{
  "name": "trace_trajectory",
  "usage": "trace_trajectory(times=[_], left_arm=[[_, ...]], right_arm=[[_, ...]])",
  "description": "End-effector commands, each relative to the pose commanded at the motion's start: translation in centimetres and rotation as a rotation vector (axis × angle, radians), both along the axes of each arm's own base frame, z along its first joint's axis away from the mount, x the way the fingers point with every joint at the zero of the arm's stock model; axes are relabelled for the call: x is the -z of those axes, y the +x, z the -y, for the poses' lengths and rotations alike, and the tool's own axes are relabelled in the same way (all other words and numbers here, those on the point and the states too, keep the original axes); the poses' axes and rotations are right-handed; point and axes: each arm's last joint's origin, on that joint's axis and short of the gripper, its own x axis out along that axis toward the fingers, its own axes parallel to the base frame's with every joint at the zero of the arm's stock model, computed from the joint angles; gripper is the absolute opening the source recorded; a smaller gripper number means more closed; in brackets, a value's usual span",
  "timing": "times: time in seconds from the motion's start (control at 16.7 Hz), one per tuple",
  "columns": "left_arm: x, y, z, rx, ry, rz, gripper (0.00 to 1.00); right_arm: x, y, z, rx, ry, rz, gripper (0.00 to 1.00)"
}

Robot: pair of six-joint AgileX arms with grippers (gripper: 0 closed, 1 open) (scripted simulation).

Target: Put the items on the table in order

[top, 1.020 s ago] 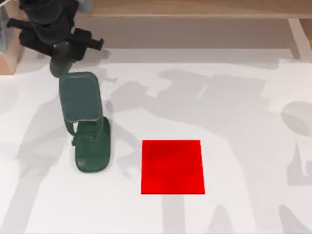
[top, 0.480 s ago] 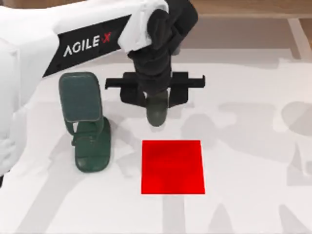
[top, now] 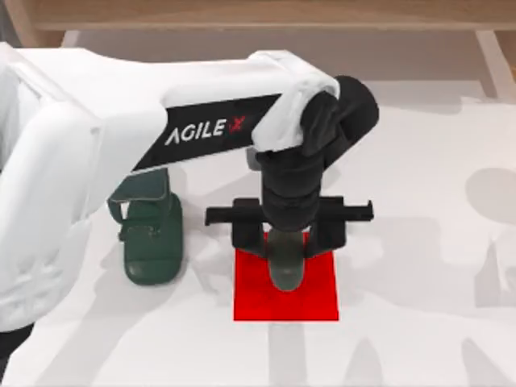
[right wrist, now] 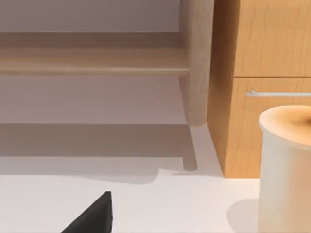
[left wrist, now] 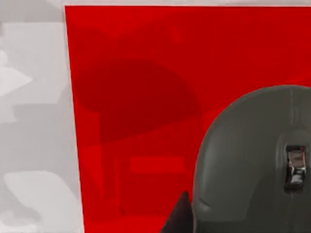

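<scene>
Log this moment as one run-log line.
left tool: shut on mouse | position: above red square | phone: none in view | right arm: parked

A red square (top: pixel 322 302) lies flat at lower centre of the top view. A dark green stand (top: pixel 151 246) sits to its left. A wooden shelf (top: pixel 266 14) runs along the upper edge.

My left arm reaches across to mid-table, its gripper (top: pixel 285 260) pointing down, clamped on a load.
</scene>
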Motion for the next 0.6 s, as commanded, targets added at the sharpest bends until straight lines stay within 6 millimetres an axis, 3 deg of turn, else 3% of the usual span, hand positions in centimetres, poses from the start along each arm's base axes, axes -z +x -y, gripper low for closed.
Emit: trace_trajectory(times=[0.6], left_arm=[[1.0,0.0,0.0,0.0,0.0,0.0,0.0]], right_arm=[[0.0,0.0,0.0,0.0,0.0,0.0,1.0]])
